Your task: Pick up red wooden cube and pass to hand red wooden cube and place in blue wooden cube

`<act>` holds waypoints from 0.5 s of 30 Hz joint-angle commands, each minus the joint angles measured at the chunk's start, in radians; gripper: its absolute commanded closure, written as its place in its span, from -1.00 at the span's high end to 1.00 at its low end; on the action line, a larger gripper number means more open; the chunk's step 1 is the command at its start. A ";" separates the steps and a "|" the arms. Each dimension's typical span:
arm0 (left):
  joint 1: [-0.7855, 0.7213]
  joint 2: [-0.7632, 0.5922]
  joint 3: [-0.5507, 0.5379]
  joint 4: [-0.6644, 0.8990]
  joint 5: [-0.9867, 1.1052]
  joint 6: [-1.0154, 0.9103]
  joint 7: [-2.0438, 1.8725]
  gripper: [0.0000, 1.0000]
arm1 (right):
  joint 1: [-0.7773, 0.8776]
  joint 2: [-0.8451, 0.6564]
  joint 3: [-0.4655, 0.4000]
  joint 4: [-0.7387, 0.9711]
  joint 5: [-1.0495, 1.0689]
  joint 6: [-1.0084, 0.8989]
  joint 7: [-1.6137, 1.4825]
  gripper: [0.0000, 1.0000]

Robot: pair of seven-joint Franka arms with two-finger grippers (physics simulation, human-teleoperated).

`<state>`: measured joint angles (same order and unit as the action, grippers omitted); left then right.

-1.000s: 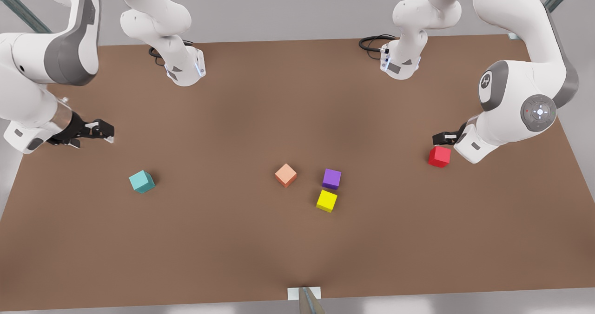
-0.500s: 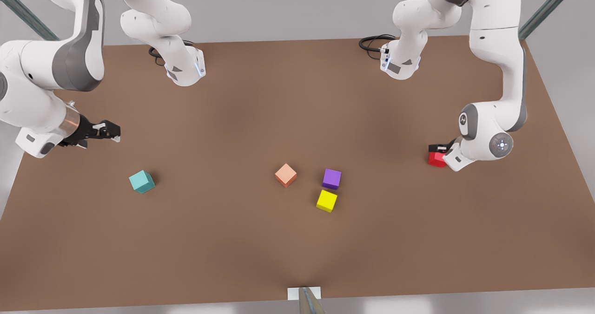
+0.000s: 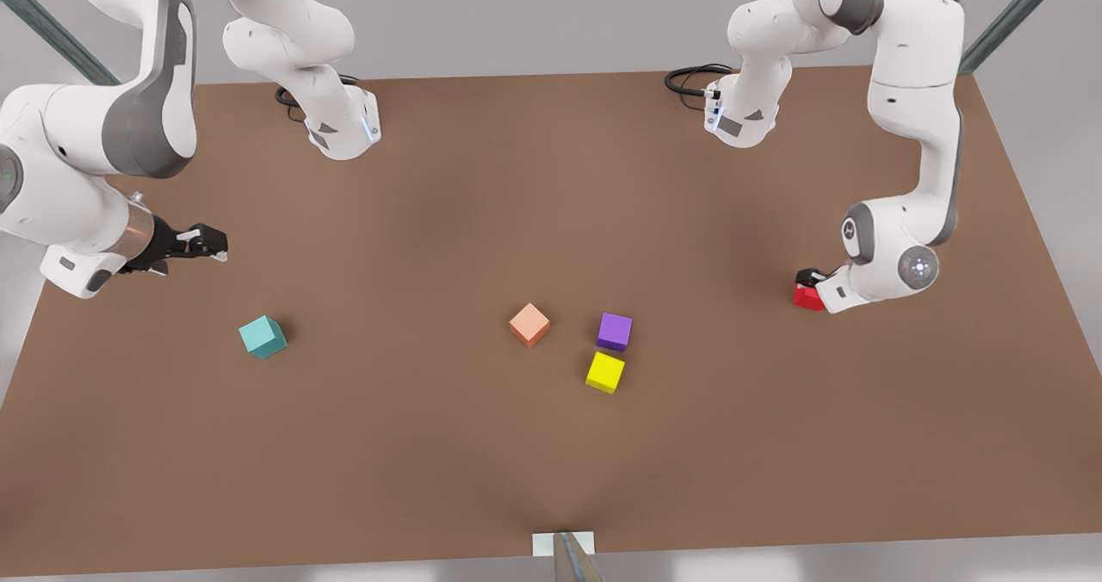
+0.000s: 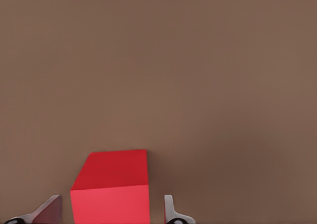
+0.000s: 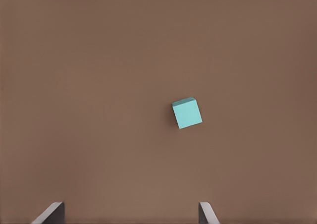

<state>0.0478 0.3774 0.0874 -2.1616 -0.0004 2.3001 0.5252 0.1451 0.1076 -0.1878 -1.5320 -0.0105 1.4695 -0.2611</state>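
L gripper is straddling red wooden cube, fingers apart, not clamping. R gripper is hovering open near blue wooden cube.

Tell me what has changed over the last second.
The left gripper has come down over the red cube, open, one finger on each side, not yet closed. The right gripper, open, drifted slightly toward the table's middle. The teal cube and the orange, purple and yellow cubes stayed put.

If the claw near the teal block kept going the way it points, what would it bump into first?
Probably the bare table. The right gripper, open, points a little aside of the blue wooden cube.
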 commanded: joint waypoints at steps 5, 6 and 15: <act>0.011 0.044 0.000 0.000 -0.001 0.074 0.253 1.00 | -0.001 0.001 -0.001 0.000 0.001 -0.005 -0.024 1.00; 0.011 0.049 0.000 0.000 -0.001 0.074 0.251 1.00 | -0.001 0.001 -0.001 0.000 0.001 -0.005 -0.024 1.00; 0.011 0.074 0.000 0.002 -0.004 0.074 0.250 0.63 | -0.001 0.003 0.001 -0.008 0.001 -0.006 -0.026 1.00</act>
<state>0.0582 0.4515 0.0874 -2.1599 -0.0018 2.3689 0.6676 0.1440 0.1110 -0.1865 -1.5404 -0.0098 1.4648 -0.2753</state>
